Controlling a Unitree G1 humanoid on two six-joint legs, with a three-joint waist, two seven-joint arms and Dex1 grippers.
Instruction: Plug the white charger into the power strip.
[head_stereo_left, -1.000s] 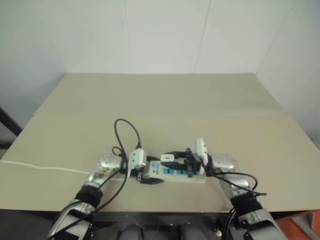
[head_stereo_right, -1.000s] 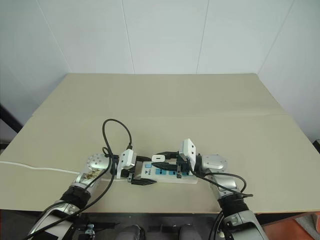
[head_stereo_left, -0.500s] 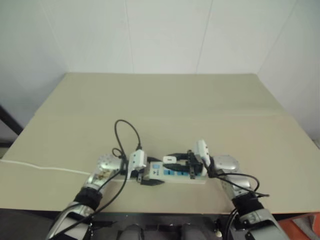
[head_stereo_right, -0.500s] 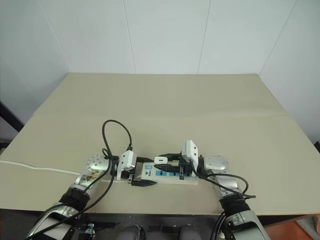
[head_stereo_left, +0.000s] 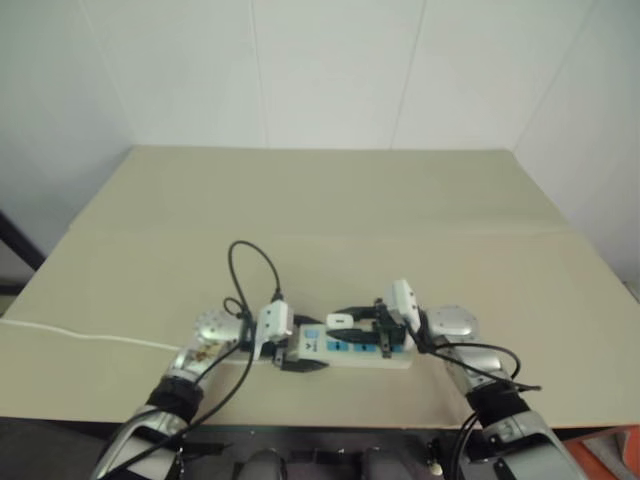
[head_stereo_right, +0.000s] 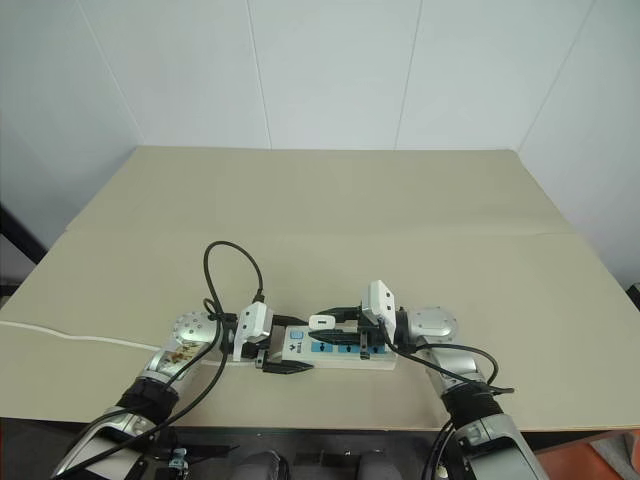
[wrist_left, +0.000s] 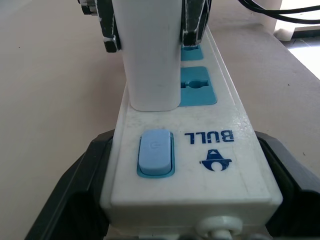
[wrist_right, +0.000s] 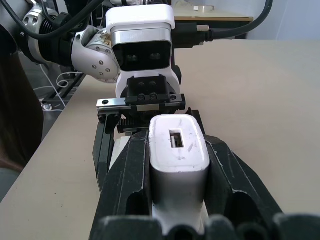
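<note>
White walls are seen behind a broad beige worktop (head_stereo_right: 330, 200), near whose front edge the power strip (head_stereo_right: 335, 352) is laid flat, its thin white cord (head_stereo_right: 80, 337) led off toward the robot's left. The strip's switch end is straddled by the left claw (head_stereo_right: 285, 358), whose black fingers (wrist_left: 75, 185) are spread wide and set against both long sides of the body, so that the strip is braced rather than lifted. The white charger (wrist_right: 178, 160) is clamped between the fingers of the right claw (head_stereo_right: 335, 322), held upright over the strip. In the left wrist view the charger's base is seen resting on the strip just beyond the blue switch (wrist_left: 155, 152), beside an open blue socket (wrist_left: 196, 92). The task is judged to be nearly done: the charger has been brought onto its socket, and what is left is a last press, if needed, and the release. Whether the prongs are fully seated cannot be told, since they are hidden beneath the charger's body, and the socket under it is covered as well.
</note>
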